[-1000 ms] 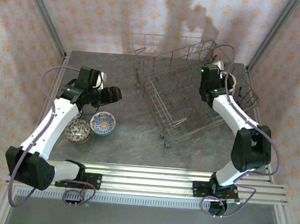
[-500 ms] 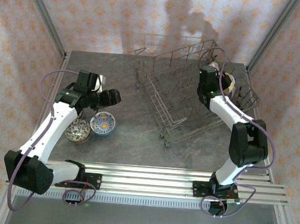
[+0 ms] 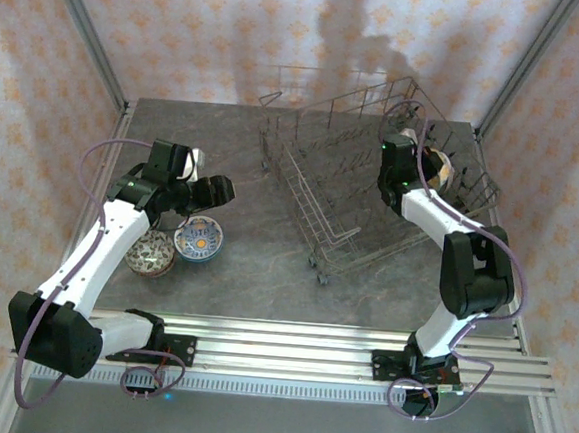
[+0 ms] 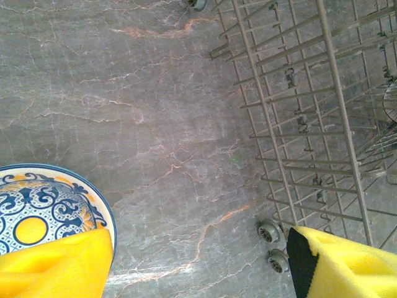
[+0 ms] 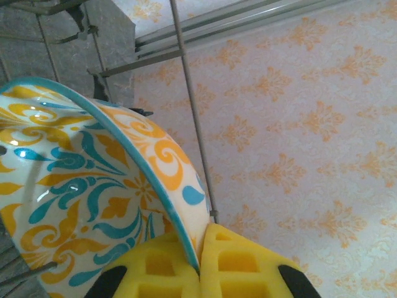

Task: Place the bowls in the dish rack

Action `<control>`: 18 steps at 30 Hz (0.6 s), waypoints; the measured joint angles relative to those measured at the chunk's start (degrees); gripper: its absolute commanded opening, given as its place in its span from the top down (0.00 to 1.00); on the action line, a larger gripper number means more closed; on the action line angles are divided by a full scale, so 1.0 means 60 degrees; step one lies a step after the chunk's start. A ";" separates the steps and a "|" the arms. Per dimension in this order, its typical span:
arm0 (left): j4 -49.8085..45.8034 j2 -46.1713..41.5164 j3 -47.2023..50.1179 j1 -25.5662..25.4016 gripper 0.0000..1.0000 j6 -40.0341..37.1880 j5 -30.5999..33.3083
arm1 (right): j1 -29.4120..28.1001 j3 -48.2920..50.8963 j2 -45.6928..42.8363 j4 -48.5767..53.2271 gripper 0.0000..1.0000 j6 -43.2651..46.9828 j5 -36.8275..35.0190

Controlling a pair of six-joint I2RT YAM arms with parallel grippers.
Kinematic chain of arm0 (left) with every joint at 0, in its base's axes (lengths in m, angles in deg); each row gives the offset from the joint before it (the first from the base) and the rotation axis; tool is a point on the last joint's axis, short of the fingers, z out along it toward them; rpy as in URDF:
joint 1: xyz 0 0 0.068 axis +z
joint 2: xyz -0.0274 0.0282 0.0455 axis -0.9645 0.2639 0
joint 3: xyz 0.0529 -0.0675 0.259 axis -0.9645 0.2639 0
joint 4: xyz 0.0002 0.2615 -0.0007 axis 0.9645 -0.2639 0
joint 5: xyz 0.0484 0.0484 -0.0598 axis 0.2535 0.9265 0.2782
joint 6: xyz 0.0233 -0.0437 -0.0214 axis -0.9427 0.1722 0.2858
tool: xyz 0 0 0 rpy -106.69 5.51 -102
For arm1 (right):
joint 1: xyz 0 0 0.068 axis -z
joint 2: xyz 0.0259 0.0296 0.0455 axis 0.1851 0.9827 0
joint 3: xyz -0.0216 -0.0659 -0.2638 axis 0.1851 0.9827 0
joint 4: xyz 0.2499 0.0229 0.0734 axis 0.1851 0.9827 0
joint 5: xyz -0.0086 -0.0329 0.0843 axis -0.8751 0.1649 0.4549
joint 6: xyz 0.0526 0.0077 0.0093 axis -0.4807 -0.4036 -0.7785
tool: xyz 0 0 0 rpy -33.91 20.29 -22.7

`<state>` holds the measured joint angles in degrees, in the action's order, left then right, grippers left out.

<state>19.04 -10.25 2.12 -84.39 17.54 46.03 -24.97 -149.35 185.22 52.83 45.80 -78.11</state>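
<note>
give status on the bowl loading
Right gripper shut on teal-orange bowl at dish rack. Left gripper open by blue-white bowl. One patterned bowl beside it on table.

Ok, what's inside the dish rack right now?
One patterned bowl, pinched by its rim in the right gripper, at the rack's far right side. The arm covers the wires beneath it, so whether it rests on them is unclear.

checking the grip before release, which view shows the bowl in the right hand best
The right wrist view: the orange-and-teal bowl is close up, its rim pinched by the right hand. The top external view shows it small, above the dish rack, partly behind the right arm.
</note>
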 measured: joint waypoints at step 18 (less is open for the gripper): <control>-0.0004 -0.0415 0.0149 0.0000 0.24 0.0004 0.0015 | -0.0109 -0.0419 0.1111 0.1122 0.80 -0.1078 0.0113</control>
<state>19.02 -12.74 3.01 -84.39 17.56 46.12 -25.63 -151.87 191.89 59.56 39.33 -77.43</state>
